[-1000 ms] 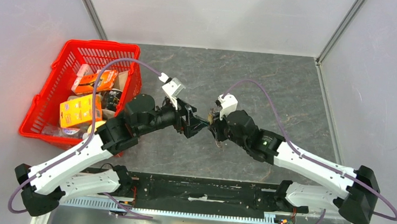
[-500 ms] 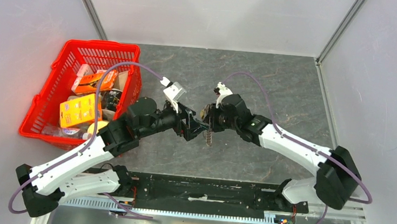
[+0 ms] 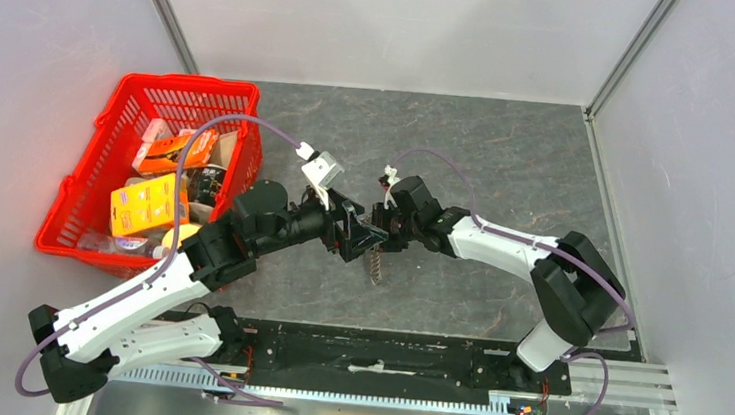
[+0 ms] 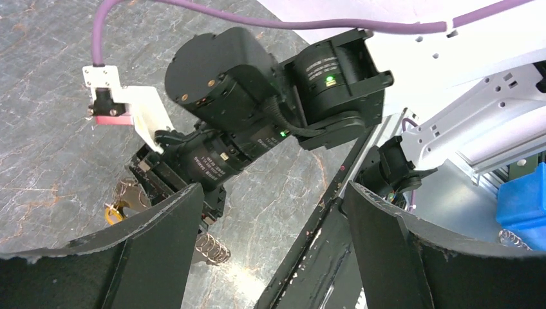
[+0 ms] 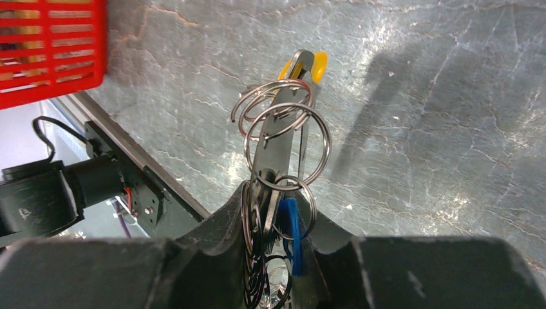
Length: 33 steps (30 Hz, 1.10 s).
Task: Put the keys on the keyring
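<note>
We see a grey stone table (image 3: 507,170) with a red basket (image 3: 194,84) at upper left. Mid-frame, our left tool (image 4: 272,199), fingers apart, faces the right tool (image 5: 277,206), clamped on the keyring (image 5: 273,138); the blue key (image 5: 291,235) sits between its fingers, the yellow key (image 5: 319,64) above

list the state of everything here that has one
left gripper, open, empty
right gripper, shut on the keyring
keyring, clamped, wire rings threaded on it
blue key, pinched in the same grip
yellow key, at the keyring's far end
red basket, upright, holding boxes
</note>
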Each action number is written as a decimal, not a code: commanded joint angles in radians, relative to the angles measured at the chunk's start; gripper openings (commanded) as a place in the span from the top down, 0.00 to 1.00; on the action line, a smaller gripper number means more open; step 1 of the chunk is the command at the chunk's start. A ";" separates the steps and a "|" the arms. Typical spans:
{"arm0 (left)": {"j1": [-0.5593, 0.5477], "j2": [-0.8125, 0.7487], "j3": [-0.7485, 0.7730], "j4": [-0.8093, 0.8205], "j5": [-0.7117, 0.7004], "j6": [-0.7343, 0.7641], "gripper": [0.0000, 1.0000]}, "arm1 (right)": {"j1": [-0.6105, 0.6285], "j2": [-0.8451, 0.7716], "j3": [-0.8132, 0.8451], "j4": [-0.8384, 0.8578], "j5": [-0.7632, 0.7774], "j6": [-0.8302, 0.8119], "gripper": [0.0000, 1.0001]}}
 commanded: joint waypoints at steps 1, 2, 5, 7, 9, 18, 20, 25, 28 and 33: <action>0.000 -0.011 0.004 0.039 0.019 -0.009 0.12 | -0.003 0.038 0.034 0.047 -0.026 0.014 0.97; 0.000 -0.011 0.004 0.039 0.018 -0.009 0.12 | -0.003 0.046 0.031 0.046 -0.022 0.013 0.96; 0.000 -0.008 0.008 0.036 0.020 -0.010 0.12 | -0.004 0.064 0.027 0.036 -0.015 0.002 0.92; 0.000 -0.005 0.011 0.034 0.022 -0.008 0.12 | -0.004 0.074 0.028 0.023 -0.014 -0.009 0.89; 0.000 -0.004 0.012 0.036 0.022 -0.009 0.12 | -0.004 0.080 0.023 0.014 0.003 -0.014 0.88; 0.000 0.012 0.012 0.045 0.032 -0.015 0.12 | -0.012 0.087 -0.007 0.004 0.032 -0.029 0.69; 0.001 0.015 0.012 0.047 0.032 -0.014 0.12 | -0.013 0.087 -0.012 0.002 0.035 -0.034 0.64; 0.000 0.023 0.008 0.055 0.038 -0.019 0.12 | -0.012 0.086 -0.023 -0.014 0.057 -0.047 0.56; 0.000 0.026 0.010 0.059 0.040 -0.019 0.12 | -0.012 0.081 -0.030 -0.017 0.068 -0.052 0.54; 0.000 0.034 0.013 0.061 0.043 -0.021 0.12 | -0.012 0.071 -0.037 -0.017 0.086 -0.055 0.54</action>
